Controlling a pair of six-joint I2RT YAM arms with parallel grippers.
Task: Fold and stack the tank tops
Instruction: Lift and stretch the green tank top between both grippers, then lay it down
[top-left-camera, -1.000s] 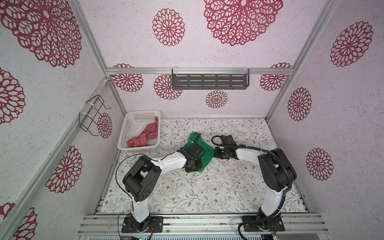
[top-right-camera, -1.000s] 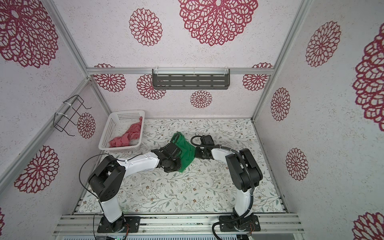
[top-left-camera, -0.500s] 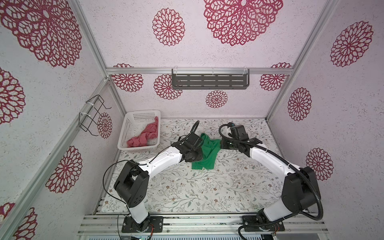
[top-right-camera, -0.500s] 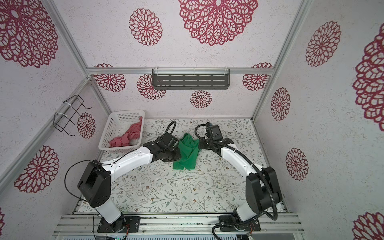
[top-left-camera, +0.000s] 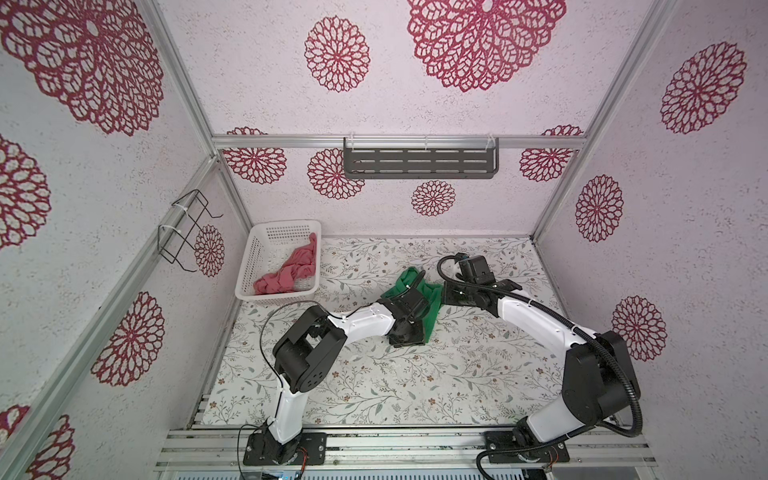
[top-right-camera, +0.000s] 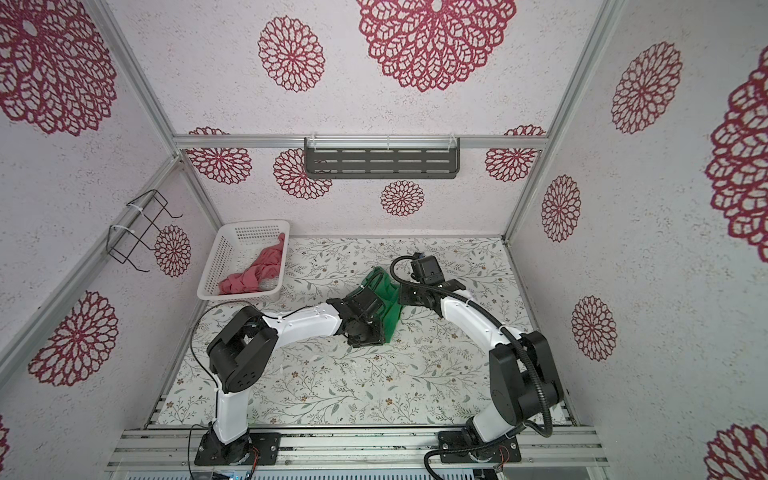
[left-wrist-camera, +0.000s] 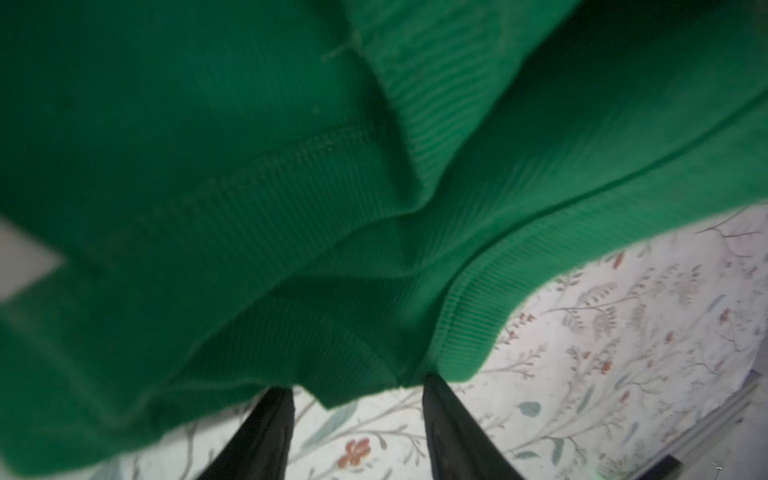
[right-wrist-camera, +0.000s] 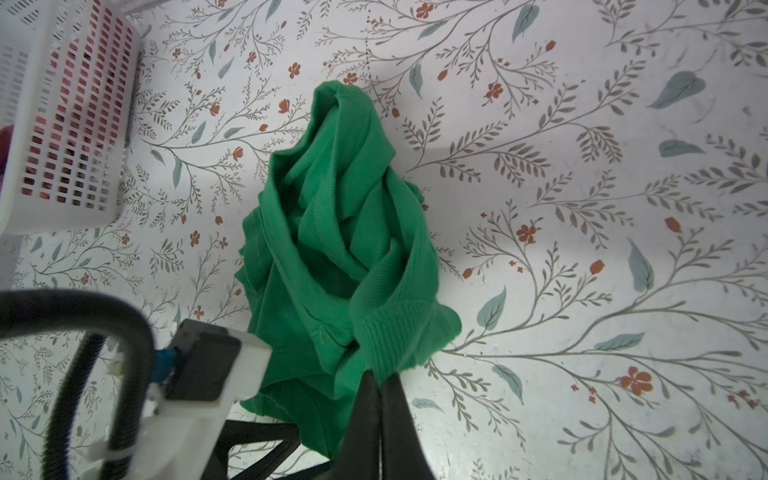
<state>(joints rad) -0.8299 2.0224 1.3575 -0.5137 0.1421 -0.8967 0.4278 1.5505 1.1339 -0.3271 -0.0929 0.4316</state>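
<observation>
The green tank top (top-left-camera: 432, 297) (top-right-camera: 390, 297) sits bunched in the middle of the floral table. My right gripper (right-wrist-camera: 380, 378) is shut on a ribbed edge of the green top (right-wrist-camera: 332, 232), at its right side in both top views. My left gripper (left-wrist-camera: 357, 390) is open; its two dark fingers (left-wrist-camera: 266, 432) stand apart with bare table between them. Green cloth (left-wrist-camera: 332, 208) drapes over its tips and fills most of the left wrist view. The pink-red tank top (top-left-camera: 291, 272) (top-right-camera: 257, 272) lies crumpled in the basket.
A white perforated basket (top-left-camera: 248, 266) (top-right-camera: 214, 266) (right-wrist-camera: 62, 124) stands at the back left corner of the table. A dark shelf (top-left-camera: 419, 162) hangs on the back wall and a wire rack (top-left-camera: 187, 232) on the left wall.
Half a second ago the left arm reached farther back, with the green top stretched between both arms. The left arm has since drawn in toward the front, the left gripper has opened, and the top has bunched up.
</observation>
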